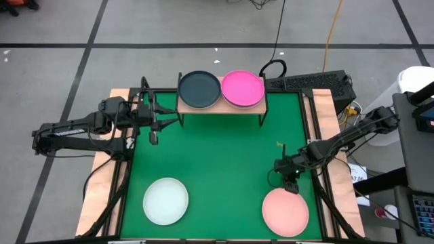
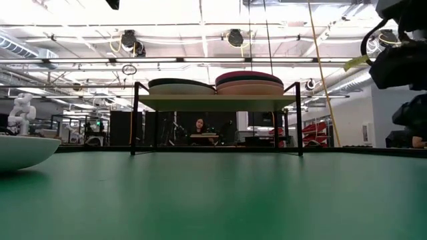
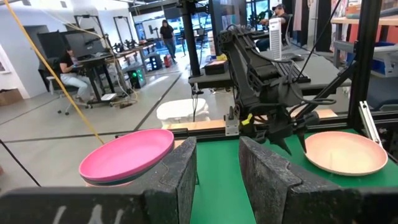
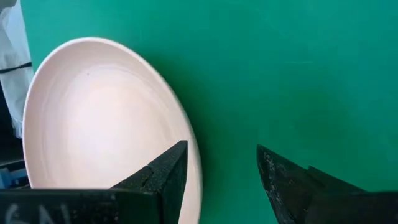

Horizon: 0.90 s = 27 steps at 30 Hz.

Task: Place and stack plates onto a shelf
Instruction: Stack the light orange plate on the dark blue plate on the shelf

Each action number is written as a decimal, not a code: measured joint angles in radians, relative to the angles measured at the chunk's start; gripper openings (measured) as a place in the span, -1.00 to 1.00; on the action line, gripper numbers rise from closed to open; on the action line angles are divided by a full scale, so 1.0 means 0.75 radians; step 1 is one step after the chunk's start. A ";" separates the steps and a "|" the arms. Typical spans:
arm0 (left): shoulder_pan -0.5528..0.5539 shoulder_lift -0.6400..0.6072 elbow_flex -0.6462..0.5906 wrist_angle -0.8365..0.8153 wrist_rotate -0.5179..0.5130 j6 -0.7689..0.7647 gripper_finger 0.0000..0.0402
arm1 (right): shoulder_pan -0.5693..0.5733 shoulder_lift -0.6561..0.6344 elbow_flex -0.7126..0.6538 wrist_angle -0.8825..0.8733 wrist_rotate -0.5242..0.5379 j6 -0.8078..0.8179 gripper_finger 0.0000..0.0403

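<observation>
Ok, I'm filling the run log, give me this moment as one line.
left gripper: open, beside shelf | right gripper: open, above salmon plate edge | white plate: on mat | shelf: two stacks, dark plate and magenta plate topmost

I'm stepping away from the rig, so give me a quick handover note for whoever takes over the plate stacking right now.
Right tool: open, empty, poised at the rim of the salmon pink plate on the green mat, front right.
Left tool: open, empty, beside the shelf's left end.
Shelf: two stacks, dark teal-grey plate on top at left, magenta plate on top at right; the low view shows several plates in each.
Left to do: the salmon pink plate and the white plate, front left on the mat, must still go onto the shelf.
</observation>
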State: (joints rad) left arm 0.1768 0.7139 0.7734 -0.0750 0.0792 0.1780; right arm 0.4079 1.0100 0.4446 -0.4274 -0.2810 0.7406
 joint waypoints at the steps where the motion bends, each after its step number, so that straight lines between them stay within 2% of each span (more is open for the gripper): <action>1: 0.000 0.000 0.000 0.000 0.000 0.000 -0.37 | 0.004 0.000 0.000 0.000 0.000 0.001 -0.14; 11: 0.000 0.000 0.000 0.000 0.000 0.000 -0.37 | 0.114 0.005 -0.009 0.008 0.050 0.077 -0.15; 17: 0.000 0.000 -0.001 -0.002 0.000 0.000 -0.37 | 0.148 0.003 -0.138 0.173 0.056 0.140 -0.26; 21: 0.000 0.000 -0.001 -0.002 0.000 0.000 -0.37 | 0.146 -0.003 -0.221 0.278 0.037 0.178 -0.43; 27: 0.001 0.000 -0.001 -0.002 -0.001 0.000 -0.37 | 0.149 -0.038 -0.243 0.326 0.017 0.148 -0.93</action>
State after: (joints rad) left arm 0.1772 0.7141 0.7731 -0.0767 0.0788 0.1780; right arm 0.5192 0.9812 0.2626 -0.1827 -0.2682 0.8518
